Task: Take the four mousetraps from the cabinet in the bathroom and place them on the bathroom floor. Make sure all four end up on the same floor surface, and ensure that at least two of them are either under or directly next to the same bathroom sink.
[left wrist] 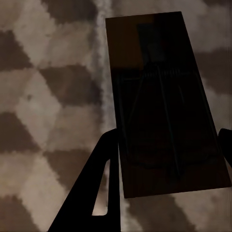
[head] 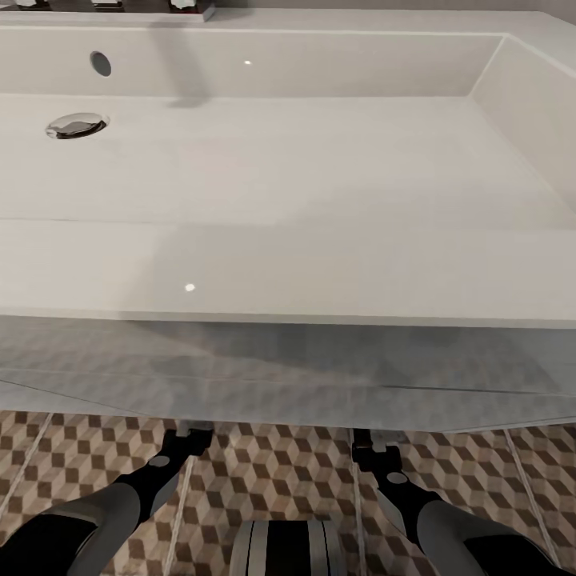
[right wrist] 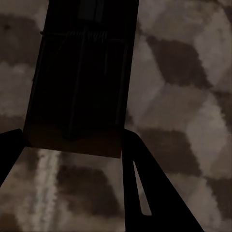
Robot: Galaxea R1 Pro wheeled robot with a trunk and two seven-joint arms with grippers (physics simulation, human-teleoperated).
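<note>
My left gripper (left wrist: 169,133) is shut on a dark-brown mousetrap (left wrist: 164,96), its two fingers pressed against the trap's long edges just above the cube-patterned bathroom floor (left wrist: 48,96). My right gripper (right wrist: 72,133) is shut the same way on a second mousetrap (right wrist: 79,82) over the floor (right wrist: 183,96). In the head view both arms (head: 160,472) (head: 384,464) reach forward beneath the white bathroom sink (head: 320,272), whose vanity hides the fingers and the traps. The cabinet is out of view.
The sink's basin has a chrome drain (head: 76,126) and an overflow hole (head: 101,63) at the left. The vanity front (head: 288,376) hangs right over my wrists. Patterned tiles (head: 272,472) with pale grout lines lie beneath.
</note>
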